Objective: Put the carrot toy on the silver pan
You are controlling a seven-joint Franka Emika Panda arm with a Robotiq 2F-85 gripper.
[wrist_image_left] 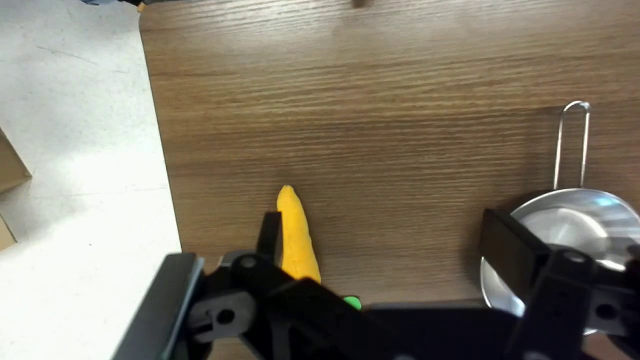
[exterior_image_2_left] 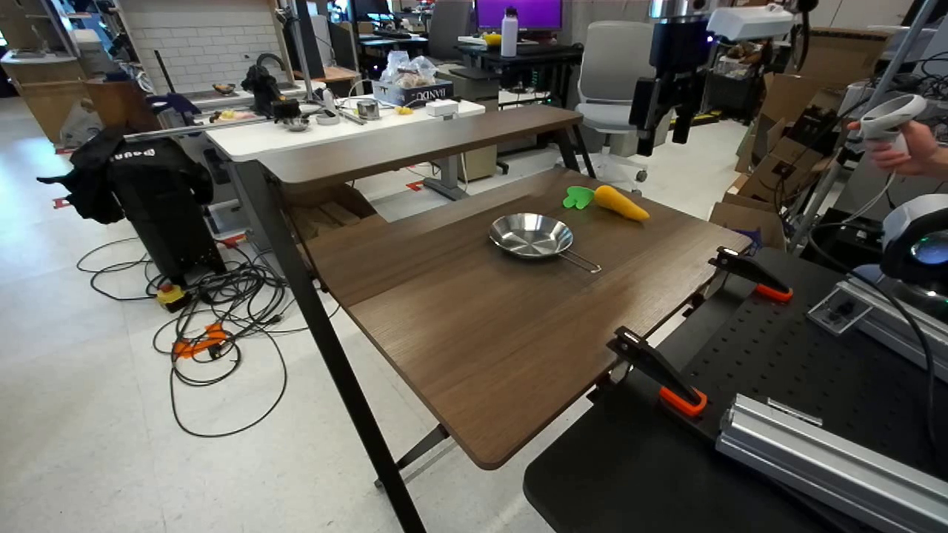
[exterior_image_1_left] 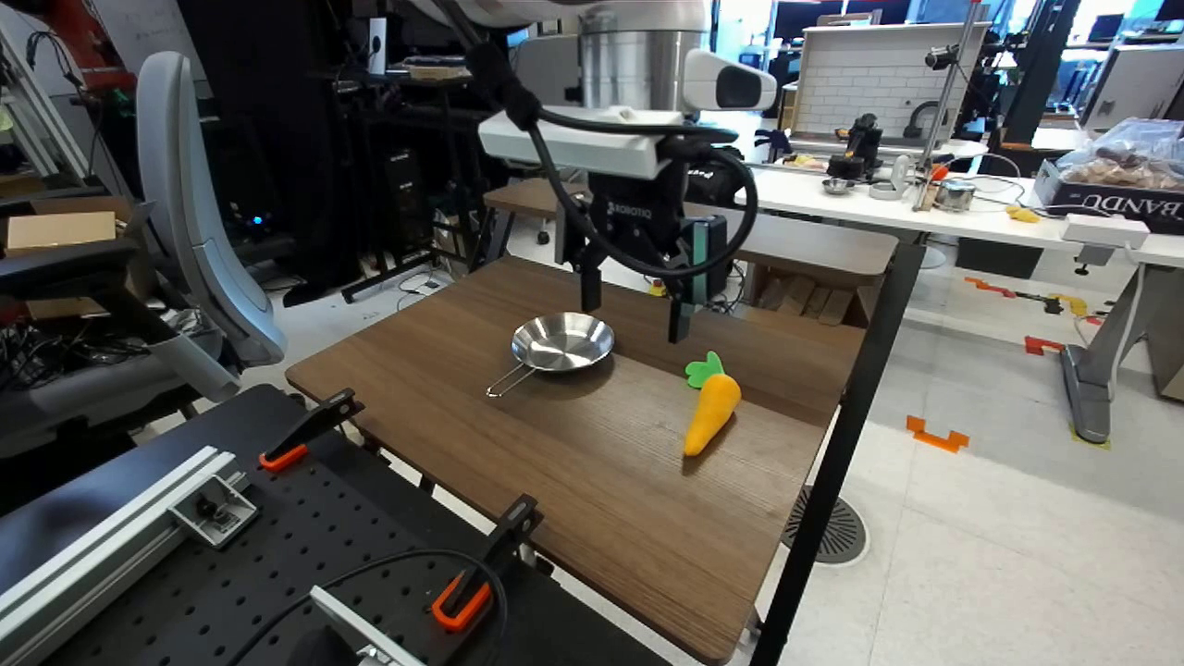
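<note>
My gripper (exterior_image_1_left: 635,314) hangs above the brown tabletop (exterior_image_1_left: 583,453) with its two fingers (wrist_image_left: 512,255) spread wide, nothing between them but air, touching neither thing I am meant to work with. Looking down past them in the wrist view, I see the carrot toy (wrist_image_left: 297,240) partly covered by one finger and the silver pan (wrist_image_left: 570,225) partly covered by the other; most of the toy's green top (wrist_image_left: 353,302) is hidden behind me there. In both exterior views the carrot toy lies on its side on the tabletop, near the pan but clearly apart from it, so the placing is not yet done. I judge the step in hand to be the approach, ahead of any grasp. What I need next, I think, is to shift until the toy's body sits between my fingers rather than beneath one of them, come down over it, and draw them together; my spread seems to run across its length, so I would expect little turning. The thick end looks the safer part to hold, since the taper could slip. Counting outward: two fingers, one carrot toy, one silver pan, two orange-handled clamps (exterior_image_1_left: 314,426) at the edge of one black perforated board (exterior_image_1_left: 324,536), and, in an exterior view, one person's hand (exterior_image_2_left: 915,152) around one white controller (exterior_image_2_left: 889,122). The cardboard boxes (exterior_image_2_left: 829,66) in that view are too jumbled for me to count.
</note>
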